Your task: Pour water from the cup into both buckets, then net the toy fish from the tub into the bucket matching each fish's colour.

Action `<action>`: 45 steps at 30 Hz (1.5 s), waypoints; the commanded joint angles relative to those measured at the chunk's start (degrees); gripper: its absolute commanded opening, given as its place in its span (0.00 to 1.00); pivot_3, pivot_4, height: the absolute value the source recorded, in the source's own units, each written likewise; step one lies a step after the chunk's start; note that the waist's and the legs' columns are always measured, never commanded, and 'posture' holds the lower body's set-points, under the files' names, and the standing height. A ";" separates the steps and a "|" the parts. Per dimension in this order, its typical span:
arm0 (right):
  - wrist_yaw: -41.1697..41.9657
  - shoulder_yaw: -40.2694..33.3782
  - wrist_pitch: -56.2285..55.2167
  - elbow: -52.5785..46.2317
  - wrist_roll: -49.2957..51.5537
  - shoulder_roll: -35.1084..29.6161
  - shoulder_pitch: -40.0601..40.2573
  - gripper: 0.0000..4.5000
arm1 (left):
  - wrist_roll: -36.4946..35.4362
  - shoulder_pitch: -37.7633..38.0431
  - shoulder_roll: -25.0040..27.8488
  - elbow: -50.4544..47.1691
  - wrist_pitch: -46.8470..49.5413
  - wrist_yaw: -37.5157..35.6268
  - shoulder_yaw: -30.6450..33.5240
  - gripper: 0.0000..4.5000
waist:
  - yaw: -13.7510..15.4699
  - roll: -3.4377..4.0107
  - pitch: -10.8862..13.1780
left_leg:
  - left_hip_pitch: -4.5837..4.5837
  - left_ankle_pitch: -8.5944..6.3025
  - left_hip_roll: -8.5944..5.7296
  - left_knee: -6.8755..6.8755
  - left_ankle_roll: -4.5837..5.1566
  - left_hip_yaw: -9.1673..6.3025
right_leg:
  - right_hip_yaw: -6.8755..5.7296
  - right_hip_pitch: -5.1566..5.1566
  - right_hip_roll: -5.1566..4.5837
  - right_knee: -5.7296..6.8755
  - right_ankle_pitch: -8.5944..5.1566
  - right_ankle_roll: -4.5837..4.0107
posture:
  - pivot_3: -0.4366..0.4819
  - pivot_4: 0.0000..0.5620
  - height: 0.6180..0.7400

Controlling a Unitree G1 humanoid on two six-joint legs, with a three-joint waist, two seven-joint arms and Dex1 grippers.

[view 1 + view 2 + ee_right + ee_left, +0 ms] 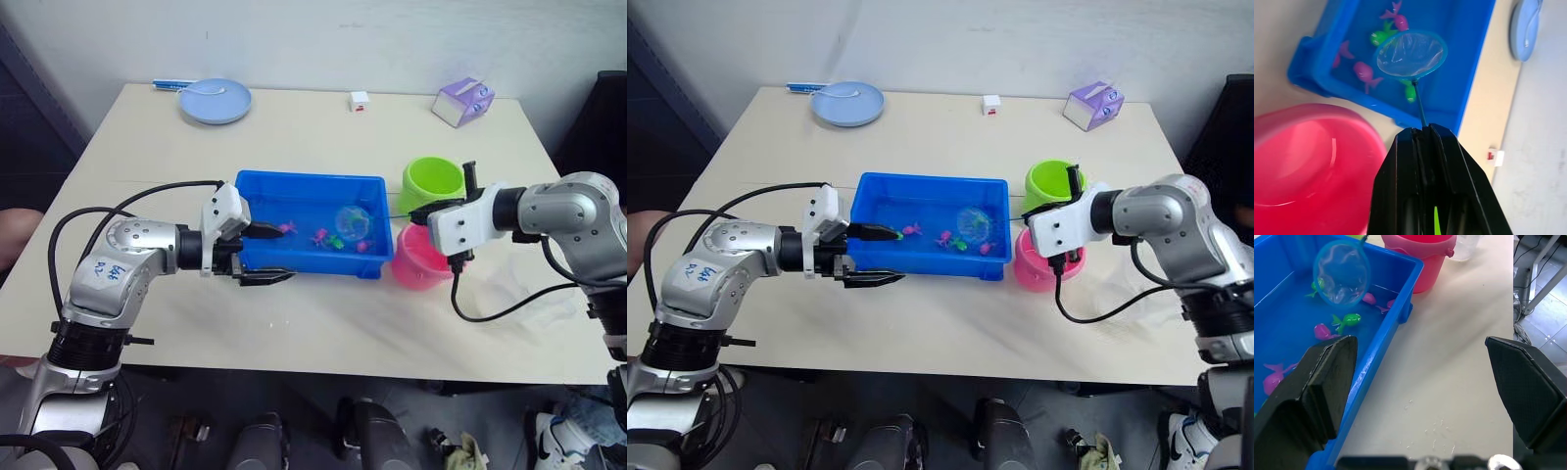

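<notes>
The right gripper [1422, 132] has its two black fingers pressed together on the thin handle of a small round net [1409, 54]. The net hoop hangs over the water at the right end of the tub [309, 183], above several toy fish [1364, 72], pink and green. The right forearm reaches in from the right side of the table, passing over the pink bucket [419, 262], which stands just beside the tub's right end. The green bucket [431, 181] stands directly behind the pink one, touching or nearly touching it.

The left gripper [265, 255] has its fingers [1322, 382] spread wide apart, holding nothing. One finger lies over the tub's left end and the other over the table in front of the tub. The left forearm extends level from the table's left side.

The surface is a beige table [294, 323] set against a pale wall. A few water droplets lie on it near the left gripper. Along the far edge sit a pale blue plate [215, 101], a small white block [360, 100] and a lilac box [462, 102]. The clear cup [1465, 246] stands to the right of the pink bucket, towards the table's right.
</notes>
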 commanded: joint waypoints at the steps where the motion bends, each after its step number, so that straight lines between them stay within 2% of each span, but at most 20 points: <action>1: -0.27 -2.33 1.50 -3.47 0.65 -0.90 1.71 0.17 | -0.11 -1.18 -0.07 -1.15 -1.24 -0.55 -0.48 1.00 | 0.02 0.00 0.00 | 0.00 0.00 0.00 0.00 0.00 0.00 | 0.00 0.00 0.01 0.00 0.00 0.00 | 0.48 0.27 1.00; 15: -2.95 -0.82 -1.51 -2.81 -4.15 -0.71 3.83 0.17 | 0.19 -1.55 -0.06 -0.35 -2.70 -0.47 -0.88 1.00 | 0.02 0.00 0.00 | 0.00 0.00 -0.01 0.00 0.00 0.01 | 0.00 0.00 0.01 0.00 0.00 0.00 | 0.48 0.27 1.00; 21: -0.71 -1.41 1.76 -7.96 -1.03 -0.05 7.02 0.17 | 0.18 -1.64 -0.17 -0.14 -2.84 -0.32 -0.84 1.00 | 0.04 0.00 0.00 | 0.00 0.00 -0.01 0.00 0.00 0.00 | -0.01 0.00 0.01 0.00 0.00 0.00 | 0.48 0.27 1.00; 24: -2.41 -2.52 5.65 -9.90 0.17 2.04 6.87 0.17 | 0.34 -1.87 -0.36 0.39 -3.13 -0.34 -0.96 1.00 | 0.03 0.00 0.00 | 0.01 0.00 0.00 0.02 0.00 0.00 | -0.01 0.01 0.02 0.01 0.00 0.00 | 0.48 0.27 1.00; 33: -3.59 -1.86 2.29 -6.66 -4.91 -1.38 6.59 0.17 | 0.49 -2.38 -0.37 1.35 -3.71 -0.51 -1.04 1.00 | 0.21 0.01 0.00 | 0.00 0.00 -0.03 0.03 0.00 0.00 | -0.01 0.01 0.00 0.00 0.00 0.00 | 0.48 0.27 1.00; 37: -2.88 -1.07 3.15 -7.54 -4.48 -0.88 7.47 0.17 | 0.55 -2.34 -0.15 1.71 -3.96 -0.56 -0.98 1.00 | 0.03 0.01 0.00 | 0.01 0.00 -0.01 0.01 0.00 0.00 | -0.01 0.01 0.03 0.01 0.00 0.00 | 0.48 0.27 1.00; 45: -0.53 -2.34 11.91 -11.57 1.56 1.79 10.25 0.17 | 0.94 -2.49 0.59 2.38 -4.76 -0.56 -0.73 1.00 | 0.13 0.01 0.00 | 0.00 0.00 -0.02 0.03 0.00 0.00 | -0.01 0.01 0.02 0.02 0.00 0.00 | 0.48 0.27 1.00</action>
